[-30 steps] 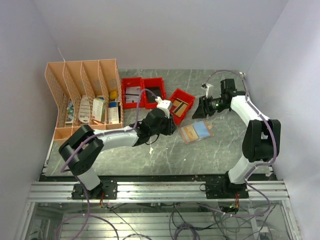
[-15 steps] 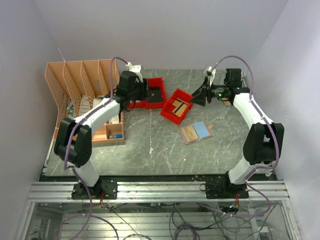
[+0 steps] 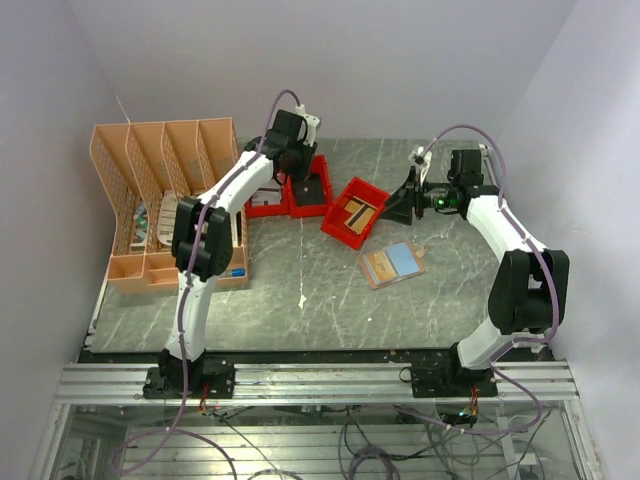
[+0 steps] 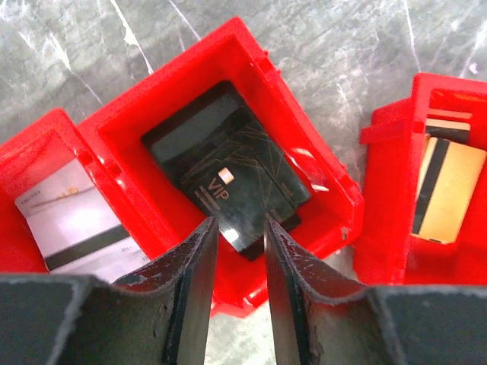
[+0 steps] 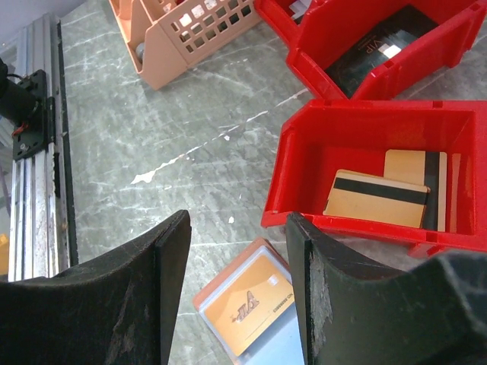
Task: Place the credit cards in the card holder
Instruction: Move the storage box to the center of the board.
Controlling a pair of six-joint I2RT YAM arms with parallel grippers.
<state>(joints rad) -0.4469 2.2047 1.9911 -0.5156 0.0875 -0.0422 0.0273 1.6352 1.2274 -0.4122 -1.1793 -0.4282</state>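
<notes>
Our left gripper (image 4: 238, 228), narrowly parted and empty, hovers above a binned black VIP card (image 4: 228, 171); our right gripper (image 5: 237, 220) gapes empty near the card holder (image 5: 225, 280) and the credit cards (image 5: 378, 199) in a red bin (image 5: 304, 167).

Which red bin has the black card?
The middle bin, under the left hand, holds the black card. The left bin has a white card, the skewed right bin gold cards.
</notes>
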